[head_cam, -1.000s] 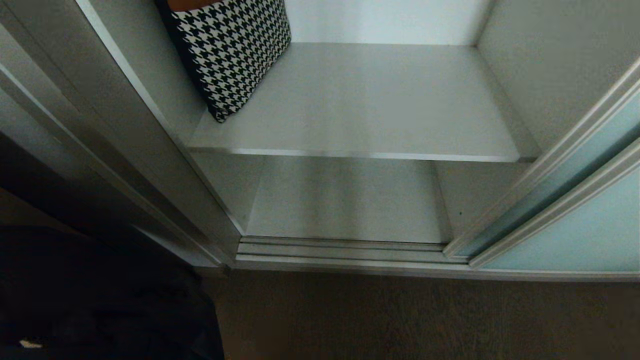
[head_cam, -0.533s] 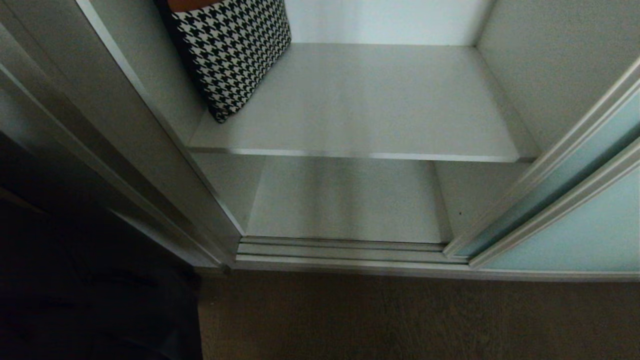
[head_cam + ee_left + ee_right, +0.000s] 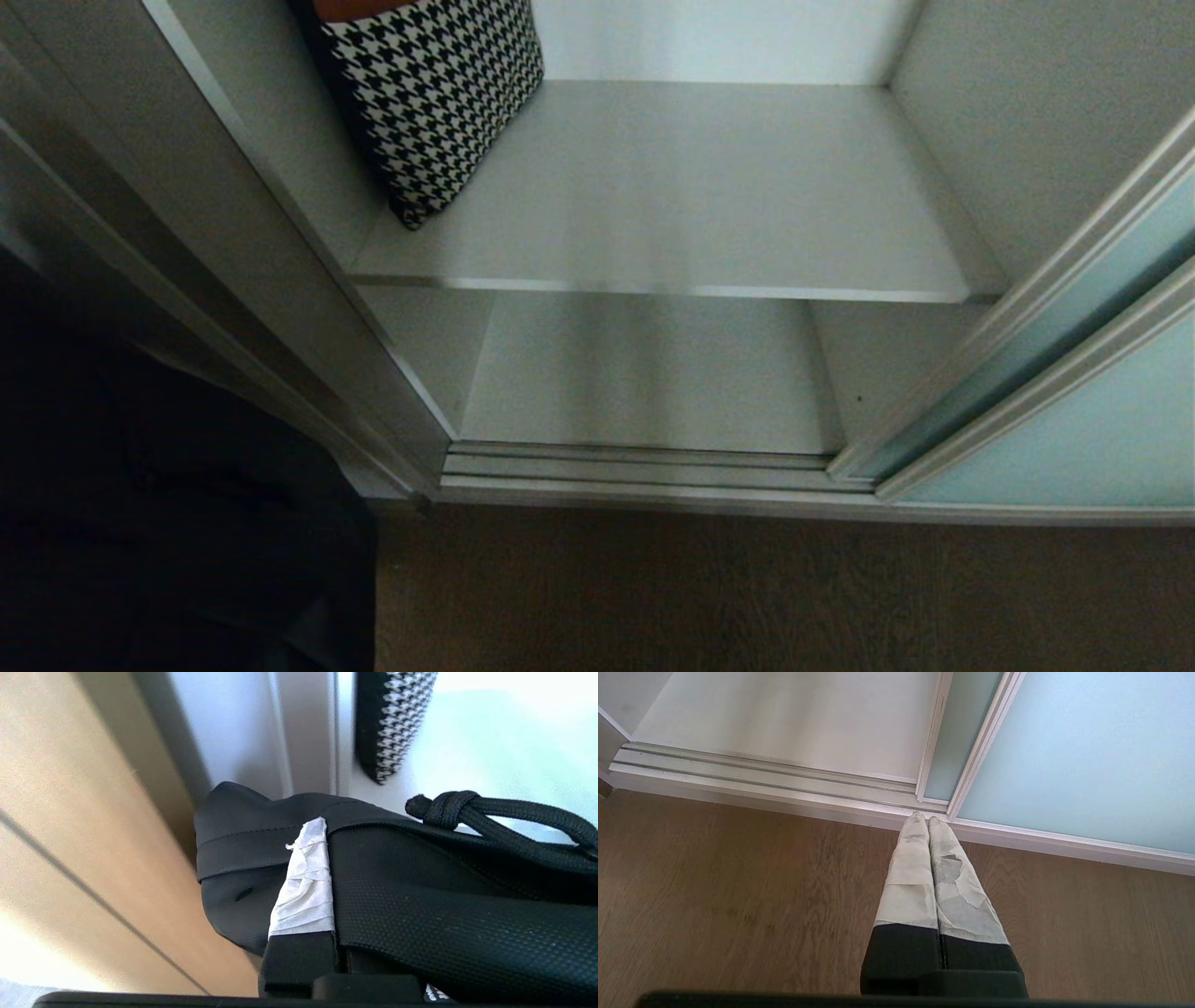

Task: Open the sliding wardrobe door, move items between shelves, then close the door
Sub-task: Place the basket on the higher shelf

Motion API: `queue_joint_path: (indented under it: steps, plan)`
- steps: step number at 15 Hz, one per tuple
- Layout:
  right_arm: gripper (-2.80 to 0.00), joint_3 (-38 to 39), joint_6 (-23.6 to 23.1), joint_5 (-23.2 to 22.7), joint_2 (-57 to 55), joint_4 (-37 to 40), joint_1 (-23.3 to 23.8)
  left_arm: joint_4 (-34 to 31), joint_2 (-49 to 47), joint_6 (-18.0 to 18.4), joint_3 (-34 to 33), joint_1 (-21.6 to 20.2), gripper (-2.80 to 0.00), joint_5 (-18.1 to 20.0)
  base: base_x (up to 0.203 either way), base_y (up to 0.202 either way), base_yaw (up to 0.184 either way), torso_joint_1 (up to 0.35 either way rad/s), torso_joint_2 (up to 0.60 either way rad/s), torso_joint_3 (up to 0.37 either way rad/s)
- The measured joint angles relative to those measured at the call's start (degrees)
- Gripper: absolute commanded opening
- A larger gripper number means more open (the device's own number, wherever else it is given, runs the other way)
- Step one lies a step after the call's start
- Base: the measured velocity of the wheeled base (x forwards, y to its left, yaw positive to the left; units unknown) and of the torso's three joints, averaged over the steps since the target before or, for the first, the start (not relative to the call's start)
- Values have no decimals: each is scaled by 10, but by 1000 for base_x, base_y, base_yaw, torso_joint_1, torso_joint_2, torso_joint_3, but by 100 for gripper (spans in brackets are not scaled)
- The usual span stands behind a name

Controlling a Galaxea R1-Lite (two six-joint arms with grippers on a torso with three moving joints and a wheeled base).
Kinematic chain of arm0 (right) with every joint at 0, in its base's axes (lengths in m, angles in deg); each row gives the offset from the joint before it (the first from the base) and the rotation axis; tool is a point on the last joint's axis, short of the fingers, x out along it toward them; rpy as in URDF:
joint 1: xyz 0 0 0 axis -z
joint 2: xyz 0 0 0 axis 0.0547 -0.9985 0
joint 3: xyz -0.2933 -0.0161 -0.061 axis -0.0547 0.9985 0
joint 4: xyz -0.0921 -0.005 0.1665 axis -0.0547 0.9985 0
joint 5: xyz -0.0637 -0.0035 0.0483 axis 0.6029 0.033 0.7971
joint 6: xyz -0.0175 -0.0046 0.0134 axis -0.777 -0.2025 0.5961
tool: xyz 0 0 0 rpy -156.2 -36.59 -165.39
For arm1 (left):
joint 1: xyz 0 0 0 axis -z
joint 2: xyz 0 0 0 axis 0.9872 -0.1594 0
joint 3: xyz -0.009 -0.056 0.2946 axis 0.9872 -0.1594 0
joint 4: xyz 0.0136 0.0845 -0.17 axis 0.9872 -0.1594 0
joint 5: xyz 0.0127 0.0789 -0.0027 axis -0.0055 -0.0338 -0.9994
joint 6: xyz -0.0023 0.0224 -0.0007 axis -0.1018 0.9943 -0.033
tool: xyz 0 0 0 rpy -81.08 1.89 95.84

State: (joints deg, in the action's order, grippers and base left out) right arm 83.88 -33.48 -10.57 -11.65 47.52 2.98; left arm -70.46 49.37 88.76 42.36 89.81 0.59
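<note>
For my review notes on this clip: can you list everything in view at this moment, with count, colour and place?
houndstooth piece: one, black and white, leaning at the left back of the upper shelf.
shelves: two visible, light grey; the lower one bare.
sliding wardrobe door: frosted pale aqua panels in a silver frame, slid to the right.
floor track: one, ribbed silver, along the wardrobe's front.
wooden floor: brown, in front of the wardrobe.
tan cabinet front: one, light wood, beside the wardrobe's left frame.
black bag: one, black, with a knotted cord, held low at the left.
left end effector: shut on the black bag.
right end effector: shut, empty, over the floor by the door's lower corner.
</note>
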Motion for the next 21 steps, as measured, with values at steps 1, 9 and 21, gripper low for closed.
queue_joint_path:
  steps: [1, 9, 21]
  plan:
    - [-280, 0, 0, 0, 0, 0, 0, 2, -6, 1, 7, 4, -280, 0, 0, 0, 0, 0, 0, 0]
    - [-280, 0, 0, 0, 0, 0, 0, 15, -108, -4, 114, 124, -280, 3, 0, 0, 0, 0, 0, 0]
    - [-280, 0, 0, 0, 0, 0, 0, 105, -387, 2, 393, 211, -280, 61, 0, 0, 0, 0, 0, 0]
